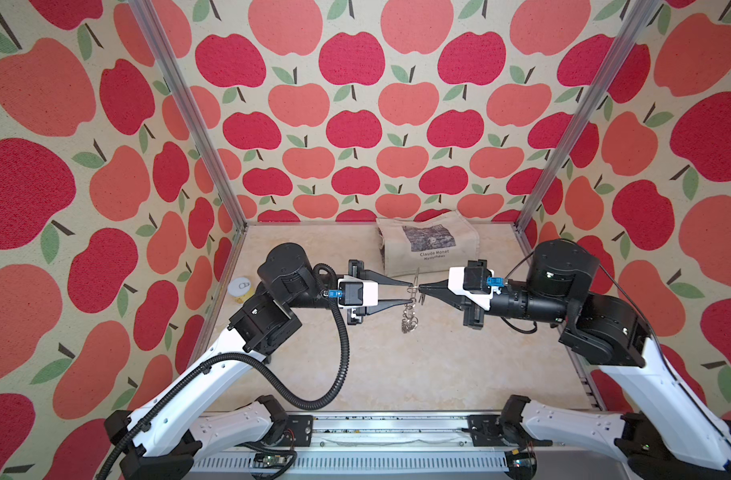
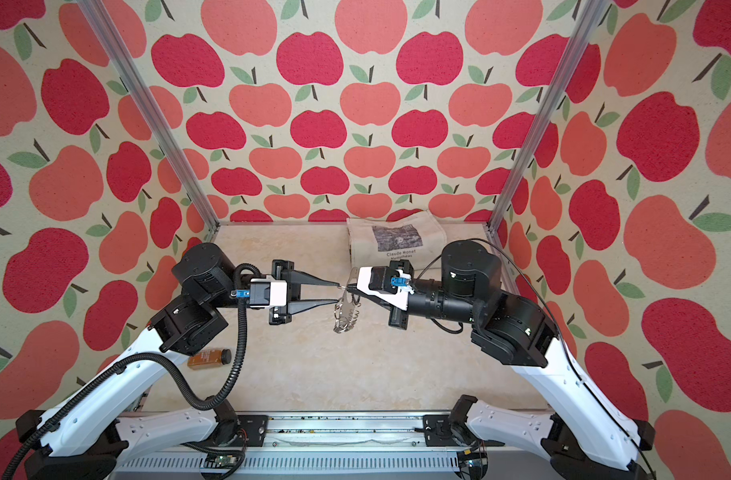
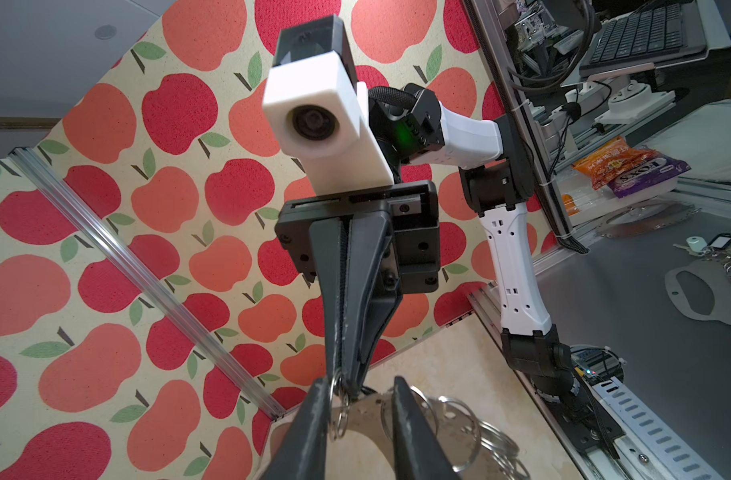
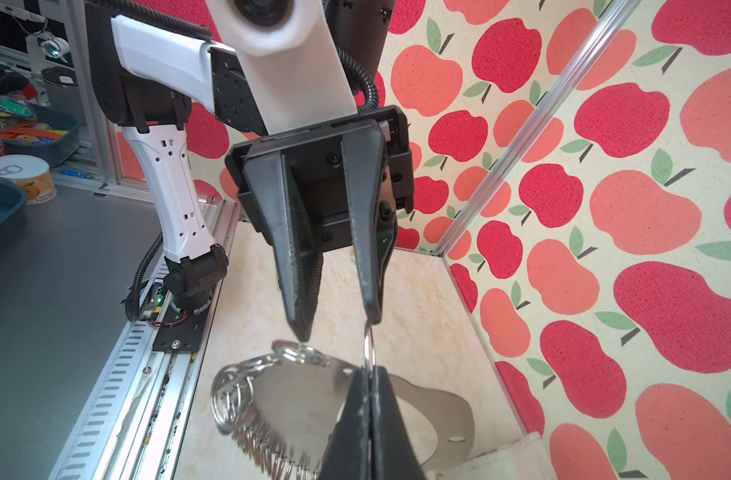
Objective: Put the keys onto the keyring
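Right wrist: right claw (image 4: pixel 370 370) pinches the grey crescent ring-fringed metal keyring (image 4: pixel 297 399); in a top view, the narrowly parted left claw (image 1: pixel 411 293) waits at its 9 o'clock.

Both top views are taken from high above the front rail (image 1: pixel 355 432), tilted down & fwd toward the back wall (image 1: pixel 355 104). The whole workspace is covered from afar, and nearly the same scene is shared, e.g. the tote bag (image 1: pixel 428 245). The left wrist cam is set close behind the left gripper (image 3: pixel 360 384), aimed along it at the right arm (image 3: pixel 513 266). The right wrist cam is set likewise behind the right gripper (image 4: pixel 370 372), facing the left arm (image 4: pixel 172 187). The keyring (image 4: pixel 301 390) is shared by all views, close-up in the wrist views.
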Robot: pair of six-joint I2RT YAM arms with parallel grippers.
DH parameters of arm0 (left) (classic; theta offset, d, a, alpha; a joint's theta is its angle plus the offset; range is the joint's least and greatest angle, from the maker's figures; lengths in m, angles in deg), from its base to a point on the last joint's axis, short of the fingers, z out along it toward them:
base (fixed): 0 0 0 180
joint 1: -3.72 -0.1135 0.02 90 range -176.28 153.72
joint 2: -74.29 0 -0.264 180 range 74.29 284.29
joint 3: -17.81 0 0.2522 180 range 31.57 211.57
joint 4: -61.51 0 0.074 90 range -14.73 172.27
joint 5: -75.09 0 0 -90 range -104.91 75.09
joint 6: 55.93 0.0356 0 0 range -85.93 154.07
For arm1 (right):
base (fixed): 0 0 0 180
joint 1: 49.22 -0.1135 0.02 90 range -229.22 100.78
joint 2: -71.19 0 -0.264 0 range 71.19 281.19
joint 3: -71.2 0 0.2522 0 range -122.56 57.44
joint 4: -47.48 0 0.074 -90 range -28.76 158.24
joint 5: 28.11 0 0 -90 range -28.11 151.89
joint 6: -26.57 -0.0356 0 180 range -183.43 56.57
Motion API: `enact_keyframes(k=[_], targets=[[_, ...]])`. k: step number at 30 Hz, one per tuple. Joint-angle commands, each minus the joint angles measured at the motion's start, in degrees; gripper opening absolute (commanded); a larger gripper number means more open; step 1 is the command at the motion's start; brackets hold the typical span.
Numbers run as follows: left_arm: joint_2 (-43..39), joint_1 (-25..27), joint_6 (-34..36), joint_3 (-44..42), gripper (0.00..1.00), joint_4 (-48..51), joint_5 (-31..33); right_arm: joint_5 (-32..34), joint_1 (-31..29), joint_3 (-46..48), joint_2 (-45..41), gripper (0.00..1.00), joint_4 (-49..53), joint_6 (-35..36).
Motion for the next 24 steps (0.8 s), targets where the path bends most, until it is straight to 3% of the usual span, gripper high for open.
enact_keyframes(k=[1,7,13,24], targets=[[1.05,1.09,1.7,4.38,0.33,9.15,3.94,4.02,0.09,-3.47,1.08,0.0,5.2,1.57],[5.92,2.35,0.7,11.64,0.36,19.03,7.39,5.16,0.01,-4.83,1.99,0.0,7.53,1.94],[8.14,3.42,2.08,15.43,0.23,23.99,10.49,5.51,-0.08,-5.09,2.18,0.0,8.0,2.17],[9.0,4.17,3.97,17.13,0.18,26.81,13.43,5.47,-0.18,-4.57,1.91,0.0,7.72,2.19]])
